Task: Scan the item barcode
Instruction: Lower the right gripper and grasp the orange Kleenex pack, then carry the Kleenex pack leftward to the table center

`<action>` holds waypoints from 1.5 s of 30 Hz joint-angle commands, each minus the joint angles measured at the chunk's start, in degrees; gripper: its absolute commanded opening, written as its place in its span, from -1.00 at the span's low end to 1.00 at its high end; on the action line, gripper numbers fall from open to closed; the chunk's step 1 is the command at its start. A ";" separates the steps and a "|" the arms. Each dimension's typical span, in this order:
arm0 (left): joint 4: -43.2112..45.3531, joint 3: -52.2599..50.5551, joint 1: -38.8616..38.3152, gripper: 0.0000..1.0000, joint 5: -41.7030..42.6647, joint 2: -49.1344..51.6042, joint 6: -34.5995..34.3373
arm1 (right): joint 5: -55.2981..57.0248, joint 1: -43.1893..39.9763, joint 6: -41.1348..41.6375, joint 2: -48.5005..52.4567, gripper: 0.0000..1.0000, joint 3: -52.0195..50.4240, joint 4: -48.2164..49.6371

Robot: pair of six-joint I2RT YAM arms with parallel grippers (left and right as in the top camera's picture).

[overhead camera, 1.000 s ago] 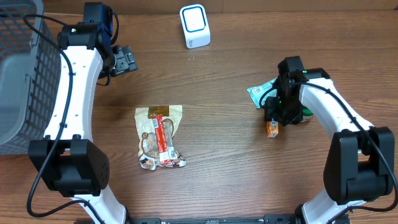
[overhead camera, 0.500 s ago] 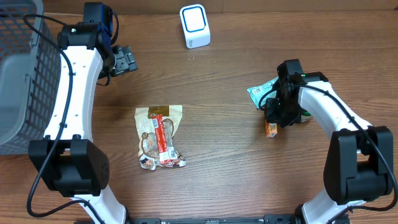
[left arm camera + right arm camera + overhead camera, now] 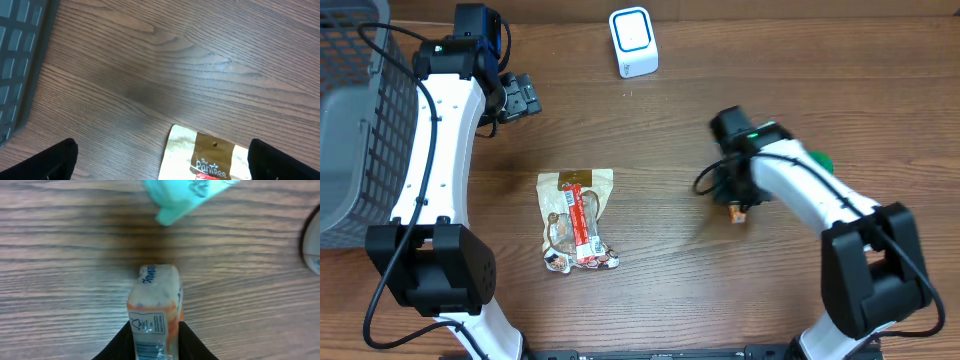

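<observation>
Orange pack (image 3: 155,300) is clamped in the right gripper (image 3: 156,346), well apart from the scanner (image 3: 633,42), so the grasp looks done. Showing its barcode (image 3: 148,349) there remains. The left gripper (image 3: 523,96) hangs spread apart, left of the scanner.

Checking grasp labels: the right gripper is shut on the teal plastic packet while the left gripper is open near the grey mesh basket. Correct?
No. The right gripper is shut on the small orange-and-white carton, not the teal plastic packet lying beyond it; the right wrist view shows this. The left gripper is open near the grey mesh basket.
</observation>
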 commanded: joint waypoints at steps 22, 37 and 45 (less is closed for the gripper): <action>-0.11 0.59 0.09 1.00 -0.72 -0.22 0.70 | 27.04 19.08 21.35 -0.13 -0.52 -0.28 -3.89; -0.11 0.59 0.11 1.00 -0.72 -0.22 0.70 | 27.32 19.08 21.73 3.52 -0.49 -0.31 -4.31; -0.11 0.59 0.11 1.00 -0.72 -0.22 0.70 | 24.96 19.10 20.11 6.67 -0.36 -0.17 -0.66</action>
